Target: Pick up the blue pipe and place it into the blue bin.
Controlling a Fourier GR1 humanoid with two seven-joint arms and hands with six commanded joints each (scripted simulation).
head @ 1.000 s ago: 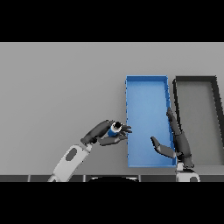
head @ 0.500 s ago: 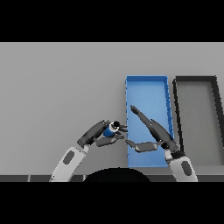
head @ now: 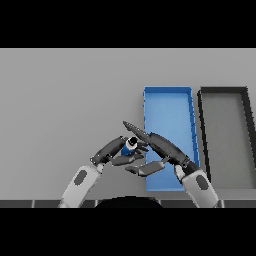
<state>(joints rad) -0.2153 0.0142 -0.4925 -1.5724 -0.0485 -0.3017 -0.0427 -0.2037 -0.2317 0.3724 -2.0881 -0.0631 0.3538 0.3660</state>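
Gripping the blue pipe (head: 130, 147) in my left hand (head: 116, 152), fingers and thumb curled round it, just left of the blue bin's (head: 168, 92) near-left corner. Pipe is up off the grey table (head: 65, 100), not in the bin yet. Only a short stub of it shows between my fingers; a pale end cap faces up and slightly away from me, so the long axis looks tilted near-upright. Can't tell its exact lean, most of it is hidden.

My right hand (head: 159, 148) comes in from the lower right, fingers straight and stretched left across the bin's near-left edge, fingertips just beyond the pipe, thumb spread below. It holds nothing. Can't tell if it touches the pipe.

Count: one pipe, one blue bin, one dark bin (head: 222, 91). Blue bin runs lengthwise away from me; the dark bin sits just beside it on the right, parallel.
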